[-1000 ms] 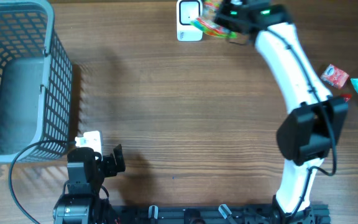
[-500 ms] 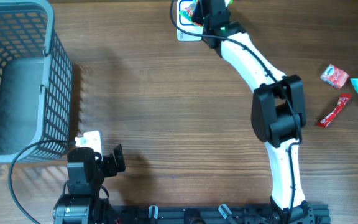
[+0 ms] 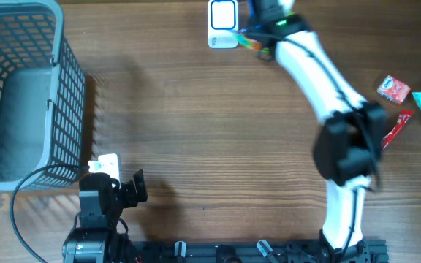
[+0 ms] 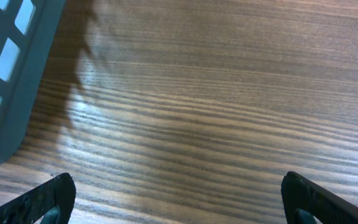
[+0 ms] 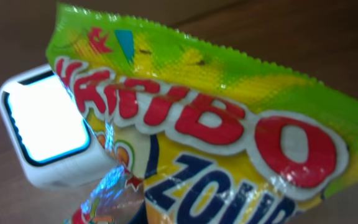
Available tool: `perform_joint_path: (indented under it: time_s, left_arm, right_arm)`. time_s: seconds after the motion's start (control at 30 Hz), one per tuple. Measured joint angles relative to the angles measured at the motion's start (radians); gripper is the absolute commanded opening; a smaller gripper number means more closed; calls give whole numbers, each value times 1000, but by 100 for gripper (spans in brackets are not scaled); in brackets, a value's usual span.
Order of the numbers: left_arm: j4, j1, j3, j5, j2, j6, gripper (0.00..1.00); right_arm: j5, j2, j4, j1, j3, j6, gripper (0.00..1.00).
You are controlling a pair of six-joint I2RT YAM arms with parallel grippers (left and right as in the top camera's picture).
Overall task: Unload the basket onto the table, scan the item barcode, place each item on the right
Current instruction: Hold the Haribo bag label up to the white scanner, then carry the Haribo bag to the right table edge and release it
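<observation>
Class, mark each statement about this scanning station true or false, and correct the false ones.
1. The right hand holds a Haribo bag next to the white scanner. True.
2. The basket stands at the robot's right. False: it stands at the robot's left.
3. The left hand is shut on a packet. False: it is open and holds nothing.
4. A red stick packet lies on the table at the robot's right. True.
</observation>
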Motion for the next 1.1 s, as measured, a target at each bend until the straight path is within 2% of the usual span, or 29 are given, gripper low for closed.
perform_joint_path:
  time_s: [0.03, 0.13, 0.23, 0.37, 0.63, 0.67, 0.7, 0.73, 0.97, 1.1]
  left_arm:
    - [0, 0, 0, 0, 0, 0, 100]
    - [-1, 0, 0, 0, 0, 0, 100]
    - [-1, 0, 0, 0, 0, 0, 100]
    - [-1, 0, 0, 0, 0, 0, 100]
    - [0, 0, 0, 0, 0, 0, 100]
    - [-1, 0, 0, 0, 0, 0, 100]
    - [-1, 0, 0, 0, 0, 0, 100]
    - [-1, 0, 0, 0, 0, 0, 100]
    - [-1, 0, 0, 0, 0, 0, 100]
    - [-1, 0, 0, 0, 0, 0, 100]
  right_arm:
    - [5, -88, -115, -39, 0, 18, 5]
    - [14, -217, -297, -148, 11, 39, 4]
    - [31, -253, -397, -299, 8, 44, 4]
    - [20, -221, -357, -454, -112, 17, 5]
    - [-30, -195, -130, -586, -443, -27, 5]
    - [-34, -194, -107, -597, -473, -29, 25]
    - [-36, -194, -92, -610, -502, -31, 90]
    - [-39, -193, -91, -623, -515, -35, 100]
    - [-88, -201, -101, -662, -500, -94, 99]
    - [-169, -314, -80, -662, -479, -99, 100]
